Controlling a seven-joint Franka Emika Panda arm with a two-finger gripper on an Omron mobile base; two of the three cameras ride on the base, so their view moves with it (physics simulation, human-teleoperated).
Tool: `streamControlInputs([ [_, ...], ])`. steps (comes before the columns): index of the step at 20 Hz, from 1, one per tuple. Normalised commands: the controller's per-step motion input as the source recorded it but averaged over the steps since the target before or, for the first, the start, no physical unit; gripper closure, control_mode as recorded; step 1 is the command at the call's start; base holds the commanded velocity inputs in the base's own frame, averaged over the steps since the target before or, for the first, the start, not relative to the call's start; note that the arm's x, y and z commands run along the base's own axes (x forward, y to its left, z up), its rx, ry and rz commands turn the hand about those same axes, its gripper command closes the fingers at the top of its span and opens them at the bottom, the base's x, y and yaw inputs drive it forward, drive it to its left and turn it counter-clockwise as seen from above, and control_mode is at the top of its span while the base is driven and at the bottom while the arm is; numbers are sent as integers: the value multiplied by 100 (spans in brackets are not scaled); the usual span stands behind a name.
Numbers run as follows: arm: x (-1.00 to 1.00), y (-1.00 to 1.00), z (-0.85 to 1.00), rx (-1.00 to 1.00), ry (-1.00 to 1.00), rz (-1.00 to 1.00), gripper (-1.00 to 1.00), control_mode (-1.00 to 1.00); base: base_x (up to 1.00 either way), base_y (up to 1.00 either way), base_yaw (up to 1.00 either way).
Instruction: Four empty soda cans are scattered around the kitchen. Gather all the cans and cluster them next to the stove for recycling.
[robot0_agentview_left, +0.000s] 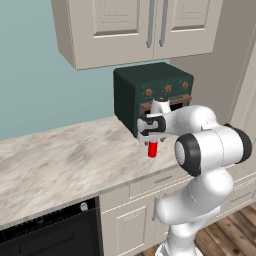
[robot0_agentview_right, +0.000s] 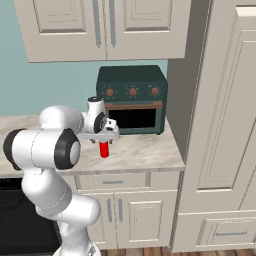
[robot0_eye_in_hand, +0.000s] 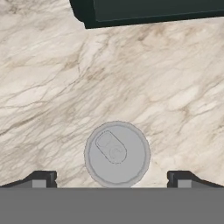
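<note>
Red soda can (robot0_agentview_left: 152, 149) stands ungrasped near the marble tabletop's (robot0_agentview_left: 60, 165) front edge, the gripper (robot0_eye_in_hand: 113, 178) above with jaws wide and empty, gathering apparently barely begun.

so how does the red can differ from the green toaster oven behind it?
Shape: the red soda can is a small upright cylinder; the toaster oven is a big box.
Colour: the can is red with a silvery top, seen from above in the hand view; the oven is dark green with three coppery knobs.
Position: the can stands under the open gripper; the oven sits further back.
Shared: both rest on the marble counter.
</note>
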Motion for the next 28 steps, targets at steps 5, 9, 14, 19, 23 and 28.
streamControlInputs([
  [5, 8, 0, -5, 0, 0, 1, -100, -100, 0, 0, 0],
  [9, 13, 0, -5, 0, 0, 1, -100, -100, 0, 0, 0],
  [14, 11, 0, -5, 0, 0, 1, -100, -100, 0, 0, 0],
  [19, 1, 0, -7, 0, 0, 0, -100, -100, 0, 0, 0],
  [23, -1, 0, -8, 0, 0, 0, -100, -100, 0, 0, 0],
  [28, 0, 0, -7, 0, 0, 0, -100, -100, 0, 0, 0],
])
